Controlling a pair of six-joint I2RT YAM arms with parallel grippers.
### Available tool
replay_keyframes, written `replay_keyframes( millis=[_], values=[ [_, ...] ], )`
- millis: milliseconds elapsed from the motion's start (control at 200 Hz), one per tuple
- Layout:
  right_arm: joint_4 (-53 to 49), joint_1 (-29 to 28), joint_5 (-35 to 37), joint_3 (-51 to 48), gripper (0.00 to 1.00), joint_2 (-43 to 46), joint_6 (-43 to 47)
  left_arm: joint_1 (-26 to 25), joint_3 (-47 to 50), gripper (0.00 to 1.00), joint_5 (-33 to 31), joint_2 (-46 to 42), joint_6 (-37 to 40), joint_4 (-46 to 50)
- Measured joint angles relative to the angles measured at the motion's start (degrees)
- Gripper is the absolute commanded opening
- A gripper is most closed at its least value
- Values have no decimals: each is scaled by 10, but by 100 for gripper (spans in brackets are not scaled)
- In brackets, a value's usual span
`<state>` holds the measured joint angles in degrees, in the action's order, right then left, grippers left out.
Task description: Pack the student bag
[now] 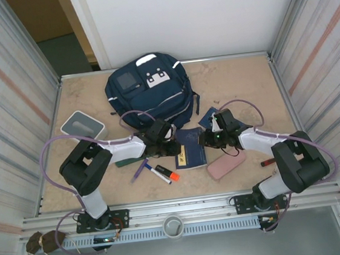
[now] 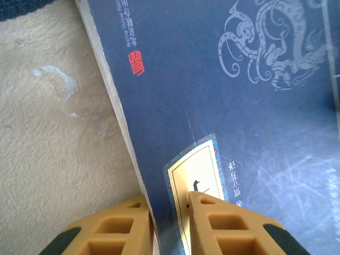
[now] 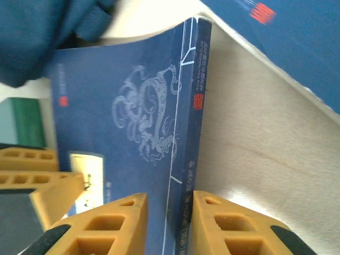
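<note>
The student bag [image 1: 148, 90], a navy-blue backpack with white stripes, lies at the back of the table. In front of it lies a dark-blue booklet [image 1: 189, 148] with a yellow label. My left gripper [image 1: 170, 142] is at its left edge and my right gripper [image 1: 206, 137] at its right edge. In the left wrist view the left gripper [image 2: 167, 204] is shut on the booklet's [image 2: 212, 79] page edge, one finger over the label. In the right wrist view the right gripper [image 3: 169, 199] is closing on the booklet's [image 3: 117, 106] spine.
A second dark-blue booklet [image 1: 208, 118] lies behind the right gripper. Near the front lie a pink pencil case [image 1: 225, 164], a purple pen [image 1: 140, 170], an orange-capped marker [image 1: 166, 173] and a red pen [image 1: 268, 161]. A white box [image 1: 81, 126] sits left, and a green book [image 1: 125, 162] lies under the left arm.
</note>
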<state>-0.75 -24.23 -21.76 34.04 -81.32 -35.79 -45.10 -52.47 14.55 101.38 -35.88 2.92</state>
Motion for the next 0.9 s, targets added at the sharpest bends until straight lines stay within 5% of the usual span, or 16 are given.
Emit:
replay_keyframes(
  millis=[240,406,636,902],
  values=[
    [60,-5,-59,-23,21,13,-2,-2,0,21,20,13,-2,-31],
    [58,-4,-52,-27,5,13,-14,-2,0,23,24,14,-2,-33],
    [14,42,-73,-14,0,53,-21,4,-3,47,26,-9,24,-28],
    [-55,105,-117,77,0,168,-32,68,-52,65,-16,-153,166,35]
  ],
)
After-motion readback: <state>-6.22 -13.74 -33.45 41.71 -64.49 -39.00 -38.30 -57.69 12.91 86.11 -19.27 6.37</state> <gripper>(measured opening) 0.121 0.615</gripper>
